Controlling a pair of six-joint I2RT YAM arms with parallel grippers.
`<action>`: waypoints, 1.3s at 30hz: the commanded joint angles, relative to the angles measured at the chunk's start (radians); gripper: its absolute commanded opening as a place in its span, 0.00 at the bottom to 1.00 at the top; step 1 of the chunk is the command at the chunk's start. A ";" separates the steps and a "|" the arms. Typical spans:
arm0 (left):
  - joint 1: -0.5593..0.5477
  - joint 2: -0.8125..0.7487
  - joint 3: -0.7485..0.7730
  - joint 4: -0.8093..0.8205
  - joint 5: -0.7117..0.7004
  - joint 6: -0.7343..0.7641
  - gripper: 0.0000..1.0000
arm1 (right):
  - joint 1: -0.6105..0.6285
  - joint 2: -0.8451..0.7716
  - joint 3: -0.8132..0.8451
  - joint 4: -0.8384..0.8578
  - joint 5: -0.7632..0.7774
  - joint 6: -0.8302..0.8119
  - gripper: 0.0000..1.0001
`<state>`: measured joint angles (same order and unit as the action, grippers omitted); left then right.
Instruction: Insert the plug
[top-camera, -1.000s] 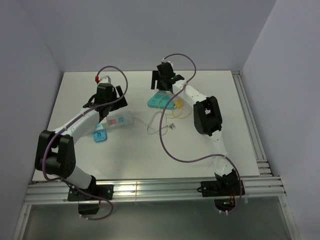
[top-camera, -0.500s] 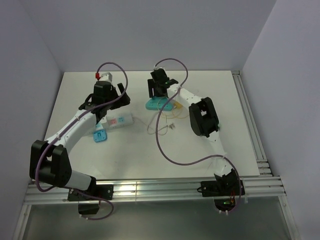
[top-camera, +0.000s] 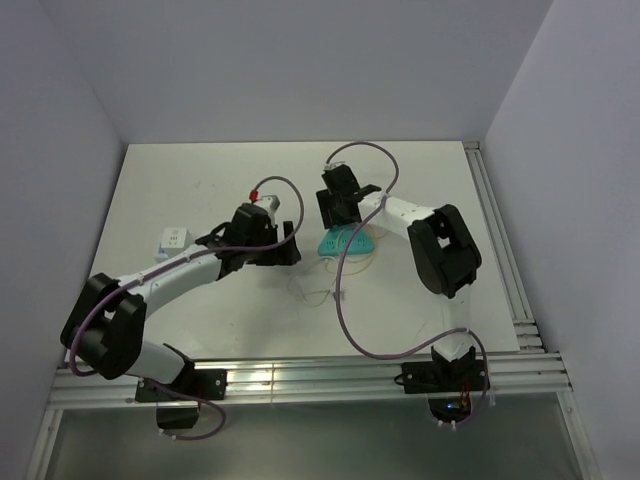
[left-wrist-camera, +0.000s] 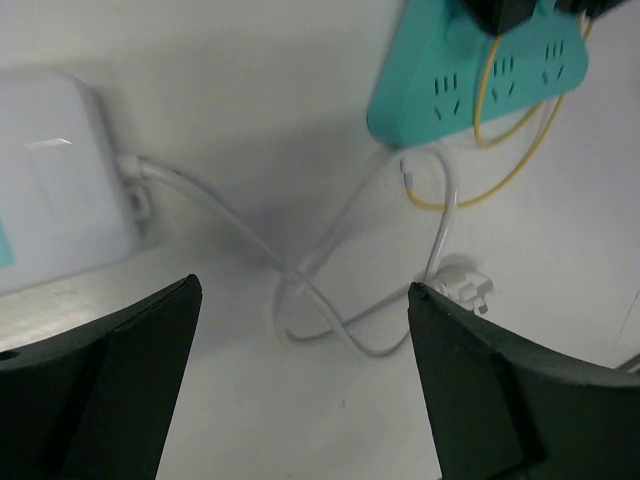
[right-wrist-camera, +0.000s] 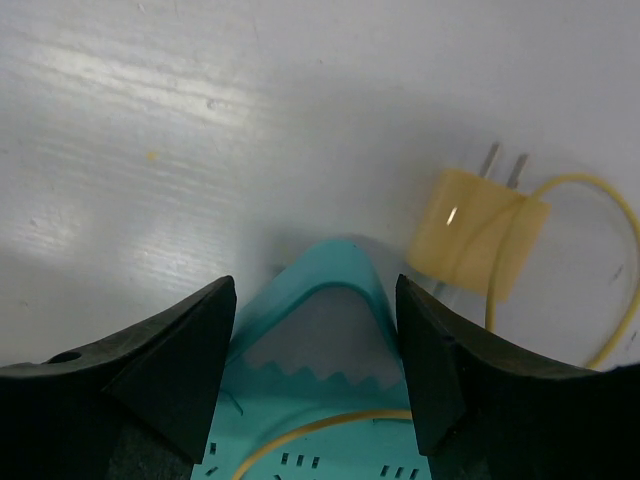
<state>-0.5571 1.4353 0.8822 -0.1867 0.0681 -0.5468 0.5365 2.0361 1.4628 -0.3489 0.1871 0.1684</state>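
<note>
A teal power strip lies at the table's middle; it also shows in the left wrist view. My right gripper is over its far end, open, with the strip's pointed teal end between the jaws and close to both pads. A yellow two-prong plug lies unplugged just right of that end, its yellow cord looping over the strip. A white plug on a white cable lies loose on the table. My left gripper hovers open and empty above that cable.
A white block, from which the white cable runs, lies at the left of the left wrist view. A small white box stands at the left of the table. A rail runs along the right edge.
My left arm has swung right from the table's left side towards the middle. The right gripper and the teal strip have shifted nearer, and the right jaws have narrowed.
</note>
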 joint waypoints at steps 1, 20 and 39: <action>-0.076 -0.006 -0.034 0.033 0.039 -0.013 0.91 | 0.002 -0.062 -0.084 0.016 -0.006 -0.012 0.70; -0.181 0.272 0.027 -0.100 -0.245 0.001 0.79 | 0.006 -0.171 -0.226 0.068 -0.101 0.059 0.69; 0.147 0.433 0.411 -0.160 -0.297 0.071 0.68 | 0.120 -0.299 -0.410 0.142 -0.220 0.129 0.67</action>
<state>-0.4171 1.8542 1.2232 -0.3294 -0.2089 -0.4992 0.6407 1.7992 1.0855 -0.2058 0.0437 0.2745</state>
